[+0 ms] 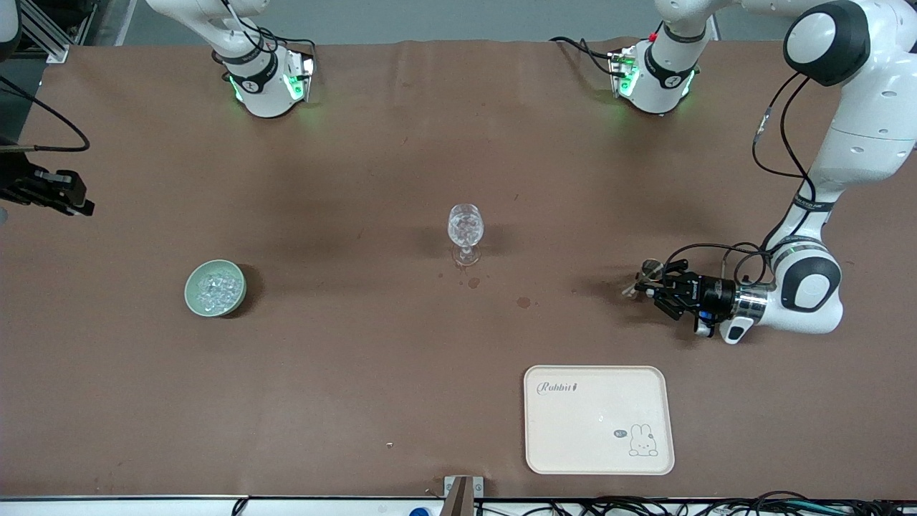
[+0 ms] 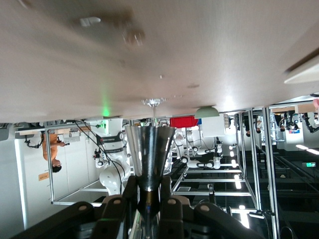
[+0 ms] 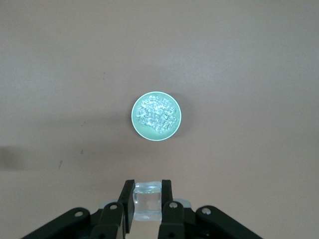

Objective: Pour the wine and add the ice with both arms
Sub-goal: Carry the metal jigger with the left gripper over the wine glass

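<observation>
A green bowl of ice sits toward the right arm's end of the table. A cut-glass goblet stands at the table's middle. My right gripper is high over the table, shut on one clear ice cube, and the bowl is below and ahead of it. My left gripper is low over the table toward the left arm's end, turned sideways. It is shut on the stem of a steel conical cup, whose mouth faces the goblet.
A cream rabbit tray lies nearer the front camera than the left gripper. Small dark spots mark the brown cloth near the goblet. A black piece with a cable shows at the frame edge past the bowl.
</observation>
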Tool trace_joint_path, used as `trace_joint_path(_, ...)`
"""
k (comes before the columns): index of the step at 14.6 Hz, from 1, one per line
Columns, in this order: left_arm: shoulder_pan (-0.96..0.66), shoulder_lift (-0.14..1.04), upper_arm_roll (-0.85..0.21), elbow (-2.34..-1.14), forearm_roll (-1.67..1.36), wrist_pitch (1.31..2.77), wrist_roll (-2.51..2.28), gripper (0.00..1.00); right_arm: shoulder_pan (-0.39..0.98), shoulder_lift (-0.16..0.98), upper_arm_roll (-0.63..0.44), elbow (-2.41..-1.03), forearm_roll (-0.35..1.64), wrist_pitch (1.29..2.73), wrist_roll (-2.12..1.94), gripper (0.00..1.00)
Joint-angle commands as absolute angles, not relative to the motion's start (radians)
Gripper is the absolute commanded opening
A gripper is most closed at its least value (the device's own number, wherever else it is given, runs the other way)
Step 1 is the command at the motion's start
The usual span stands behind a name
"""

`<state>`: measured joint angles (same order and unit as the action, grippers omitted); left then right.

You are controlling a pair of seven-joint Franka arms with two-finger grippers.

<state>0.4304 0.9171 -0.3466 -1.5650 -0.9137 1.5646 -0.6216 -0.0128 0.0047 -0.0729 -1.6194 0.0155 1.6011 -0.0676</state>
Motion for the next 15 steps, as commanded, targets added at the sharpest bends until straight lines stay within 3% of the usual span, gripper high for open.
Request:
trace_joint_path(1, 0.431, 0.868, -0.389, -1.585, -0.933, 1.555, -0.704, 0.0, -0.014, -0.021, -0.064, -1.649, 0.017, 1.609, -0.061, 0.05)
trace_joint_path(11, 0.341, 0.655, -0.534, -1.703, -0.931, 1.727, -0.939, 0.0, -0.012, -0.02, -0.064, -1.649, 0.018, 1.606, -0.061, 0.06)
trace_joint_path(15, 0.241, 0.54, -0.535, -1.753, -0.928, 1.818, -1.026, 0.0, -0.005, -0.018, -0.064, -1.649, 0.017, 1.608, -0.06, 0.06)
